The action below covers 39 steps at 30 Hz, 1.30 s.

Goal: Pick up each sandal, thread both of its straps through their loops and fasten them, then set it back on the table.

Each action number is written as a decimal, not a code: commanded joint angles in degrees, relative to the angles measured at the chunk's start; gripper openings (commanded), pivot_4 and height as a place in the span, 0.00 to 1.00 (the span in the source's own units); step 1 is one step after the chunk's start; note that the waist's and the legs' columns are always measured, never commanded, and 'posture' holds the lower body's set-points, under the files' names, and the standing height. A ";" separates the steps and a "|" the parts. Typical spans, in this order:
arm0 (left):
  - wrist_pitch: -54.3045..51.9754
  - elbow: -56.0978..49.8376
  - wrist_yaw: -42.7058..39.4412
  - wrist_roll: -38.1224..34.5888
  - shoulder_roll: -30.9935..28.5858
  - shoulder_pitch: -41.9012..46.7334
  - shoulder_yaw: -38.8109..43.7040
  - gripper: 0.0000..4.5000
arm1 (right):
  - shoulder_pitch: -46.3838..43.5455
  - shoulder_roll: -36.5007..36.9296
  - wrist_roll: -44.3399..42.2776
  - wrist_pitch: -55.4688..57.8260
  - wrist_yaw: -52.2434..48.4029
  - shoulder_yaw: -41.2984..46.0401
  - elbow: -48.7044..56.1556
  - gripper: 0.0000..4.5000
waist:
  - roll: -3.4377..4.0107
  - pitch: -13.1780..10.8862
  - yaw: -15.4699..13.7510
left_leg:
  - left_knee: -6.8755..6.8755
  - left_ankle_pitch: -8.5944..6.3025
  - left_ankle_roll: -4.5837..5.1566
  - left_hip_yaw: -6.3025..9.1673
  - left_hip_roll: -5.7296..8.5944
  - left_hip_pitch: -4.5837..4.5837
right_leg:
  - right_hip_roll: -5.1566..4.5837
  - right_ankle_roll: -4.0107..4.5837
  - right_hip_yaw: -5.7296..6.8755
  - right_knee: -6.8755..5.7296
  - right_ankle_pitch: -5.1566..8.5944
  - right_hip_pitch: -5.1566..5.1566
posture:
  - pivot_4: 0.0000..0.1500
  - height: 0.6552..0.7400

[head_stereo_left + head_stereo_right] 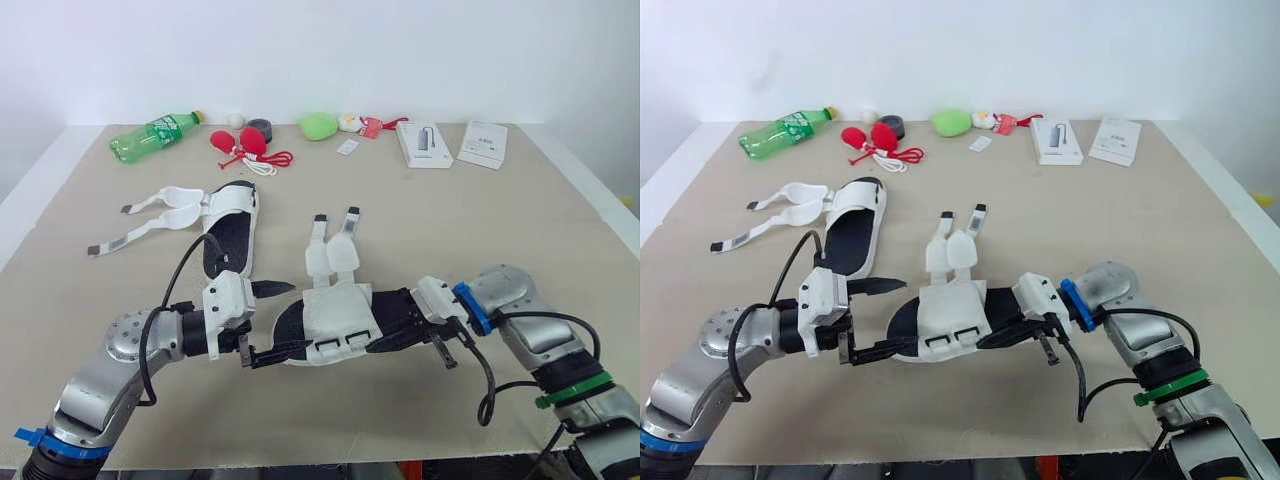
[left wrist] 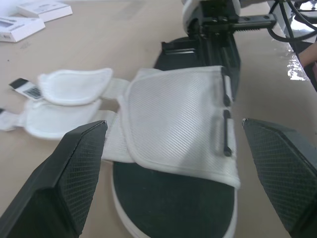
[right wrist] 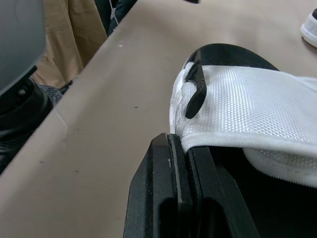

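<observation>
A sandal [image 1: 335, 315] with a black sole and a white mesh upper lies near the table's front edge, its two padded straps [image 1: 335, 255] loose and pointing away from me. My left gripper [image 1: 272, 320] is open, one finger on each side of the sandal's left end; the sandal [image 2: 178, 129] sits between those wide-spread fingers [image 2: 74, 168]. My right gripper [image 1: 392, 338] is shut on the sandal's right edge, its pads [image 3: 171, 168] pinched together beside the white upper [image 3: 247, 104]. The second sandal [image 1: 232, 230] lies further back on the left, with its straps [image 1: 160, 210] spread out leftward.
Along the back of the table stand a green bottle [image 1: 155, 135], a red item with a cord [image 1: 245, 145], a green lump [image 1: 318, 125] and two white boxes [image 1: 423, 143] [image 1: 483, 143]. The table's front edge [image 1: 300, 462] runs just below my arms.
</observation>
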<state>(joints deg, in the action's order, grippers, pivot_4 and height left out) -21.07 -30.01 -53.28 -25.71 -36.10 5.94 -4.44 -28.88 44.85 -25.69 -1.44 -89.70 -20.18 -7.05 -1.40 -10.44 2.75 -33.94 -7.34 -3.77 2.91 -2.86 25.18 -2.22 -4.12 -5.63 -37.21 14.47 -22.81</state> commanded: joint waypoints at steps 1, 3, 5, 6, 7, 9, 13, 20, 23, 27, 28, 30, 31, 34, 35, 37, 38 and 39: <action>1.66 -0.39 -0.50 0.66 -0.74 -0.56 0.05 1.00 | -1.66 1.16 -1.90 -0.06 -2.80 -0.04 -0.56 0.03 | 0.00 0.00 -0.01 | 0.00 0.00 0.00 0.00 0.00 0.01 | 0.00 0.00 0.00 0.00 0.00 -0.01 | 1.00 1.00; 2.33 0.25 -0.53 1.88 -1.11 -0.62 -0.53 0.94 | -2.27 2.30 -2.40 1.93 -2.80 -1.00 -0.68 0.09 | 0.00 0.00 -0.02 | 0.00 0.00 0.00 -0.01 0.00 0.01 | 0.00 0.00 -0.01 0.00 0.00 -0.01 | 1.00 1.00; 3.50 1.60 0.24 4.18 -1.15 -0.41 -1.24 0.83 | -2.67 2.99 -3.86 5.61 -2.80 -0.85 -0.19 0.22 | 0.00 0.00 -0.03 | 0.00 0.00 0.00 -0.04 0.00 0.00 | -0.01 0.00 -0.05 0.00 -0.01 -0.01 | 1.00 1.00; 3.89 2.22 0.54 4.93 -1.03 -0.30 -1.48 0.70 | -2.87 2.47 -5.56 9.58 -2.62 0.62 0.41 0.35 | 0.00 0.00 -0.03 | -0.01 0.00 0.00 -0.05 0.00 -0.01 | -0.01 0.01 -0.05 0.00 -0.02 -0.01 | 1.00 1.00; 4.23 2.89 0.96 5.73 -0.80 -0.06 -1.80 0.66 | -3.25 3.28 -7.93 14.52 -2.67 1.28 1.64 0.40 | -0.01 0.00 -0.04 | -0.01 0.00 0.00 -0.06 0.00 -0.02 | 0.00 0.01 -0.06 0.00 -0.02 -0.01 | 1.00 1.00; 4.49 3.57 1.47 6.62 -0.43 0.31 -2.32 0.49 | -3.56 4.39 -11.11 22.11 -2.75 2.61 3.38 0.58 | 0.00 0.00 -0.07 | -0.01 0.00 0.00 -0.07 -0.02 -0.01 | 0.00 0.03 -0.07 0.00 -0.03 -0.02 | 1.00 1.00; 5.12 4.39 1.32 8.47 -0.59 0.49 -3.90 0.14 | -5.10 8.47 -18.15 37.78 -2.54 4.82 5.70 0.93 | -0.01 0.00 -0.10 | -0.01 0.00 0.00 -0.12 -0.02 0.02 | -0.01 0.02 -0.11 -0.01 -0.04 -0.07 | 1.00 1.00; 8.27 5.72 -0.96 11.23 -1.44 1.94 -6.60 0.01 | -19.74 2.38 -14.96 52.19 6.19 7.54 -11.44 1.00 | -0.03 0.00 0.19 | -0.04 -0.01 0.02 -0.30 -0.12 0.00 | 0.04 0.08 -0.19 -0.01 -0.20 -0.22 | 1.00 1.00; 10.29 6.58 -1.92 12.99 -2.21 2.67 -7.47 0.01 | -26.93 -2.98 -9.28 54.22 13.77 6.37 -22.92 1.00 | -0.03 0.00 0.16 | -0.07 0.00 0.02 -0.33 -0.11 0.01 | 0.04 0.08 -0.21 -0.01 -0.25 -0.27 | 1.00 1.00; 12.56 7.73 -2.89 15.14 -2.97 3.30 -8.14 0.01 | -33.84 -9.41 -3.24 54.70 20.07 6.65 -37.09 1.00 | -0.02 0.00 0.17 | -0.09 0.00 0.03 -0.37 -0.12 0.21 | 0.07 0.05 -0.28 -0.03 -0.30 -0.45 | 1.00 1.00; 13.04 8.00 -2.96 15.45 -3.06 3.39 -8.25 0.01 | -35.30 -10.92 -1.46 53.99 21.38 6.96 -40.78 1.00 | -0.02 0.00 0.15 | -0.06 0.00 0.03 -0.38 -0.11 0.26 | 0.09 0.03 -0.32 -0.03 -0.32 -0.52 | 1.00 1.00; 13.80 8.39 -3.02 15.80 -3.20 3.47 -8.35 0.01 | -38.00 -13.76 1.15 53.08 24.82 8.49 -48.07 1.00 | -0.02 0.00 0.13 | -0.03 -0.03 0.08 -0.35 -0.10 0.29 | 0.13 -0.13 -0.36 -0.05 -0.41 -0.51 | 1.00 1.00; 14.16 8.56 -3.06 16.02 -3.29 3.48 -8.37 0.01 | -39.24 -14.94 1.92 53.23 25.61 9.32 -50.98 1.00 | -0.02 0.00 0.13 | -0.01 -0.04 0.09 -0.34 -0.10 0.30 | 0.15 -0.13 -0.37 -0.06 -0.41 -0.51 | 1.00 1.00; 14.88 8.80 -3.17 16.68 -3.50 3.48 -8.25 0.01 | -42.48 -18.12 2.82 52.98 29.59 13.24 -58.44 1.00 | -0.01 0.00 0.18 | 0.05 -0.05 0.11 -0.32 -0.11 0.30 | 0.19 -0.12 -0.38 -0.08 -0.40 -0.52 | 1.00 1.00; 15.08 8.73 -3.29 16.82 -3.56 3.42 -8.21 0.01 | -43.29 -19.03 3.04 52.48 31.15 14.72 -60.34 1.00 | -0.01 0.00 0.20 | 0.05 -0.05 0.12 -0.32 -0.11 0.30 | 0.20 -0.12 -0.38 -0.09 -0.40 -0.52 | 1.00 1.00; 15.34 8.49 -3.51 17.12 -3.66 3.35 -8.23 0.01 | -44.45 -20.78 3.52 51.27 33.90 17.40 -63.01 1.00 | -0.01 0.00 0.21 | 0.05 -0.05 0.12 -0.30 -0.13 0.30 | 0.23 -0.15 -0.38 -0.10 -0.39 -0.52 | 1.00 1.00; 15.44 8.39 -3.55 17.23 -3.69 3.32 -8.24 0.01 | -44.87 -21.52 3.32 50.88 35.28 18.86 -63.84 1.00 | -0.01 0.00 0.24 | 0.04 -0.05 0.12 -0.30 -0.14 0.29 | 0.24 -0.22 -0.38 -0.10 -0.35 -0.52 | 1.00 1.00; 15.47 8.33 -3.54 17.26 -3.68 3.30 -8.21 0.01 | -45.33 -22.20 2.94 50.50 37.09 20.86 -64.72 1.00 | -0.01 0.00 0.25 | 0.04 -0.05 0.12 -0.30 -0.15 0.28 | 0.24 -0.26 -0.38 -0.10 -0.34 -0.51 | 1.00 1.00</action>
<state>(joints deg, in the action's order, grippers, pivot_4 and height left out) -6.53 -20.79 -56.69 -8.88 -39.23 9.24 -12.99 -72.23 23.80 -22.35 50.34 -56.29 -3.56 -69.94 -1.41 -10.44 3.00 -33.90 -7.38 -3.65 2.60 -3.01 25.45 -1.97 -4.38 -6.00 -37.32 14.13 -23.32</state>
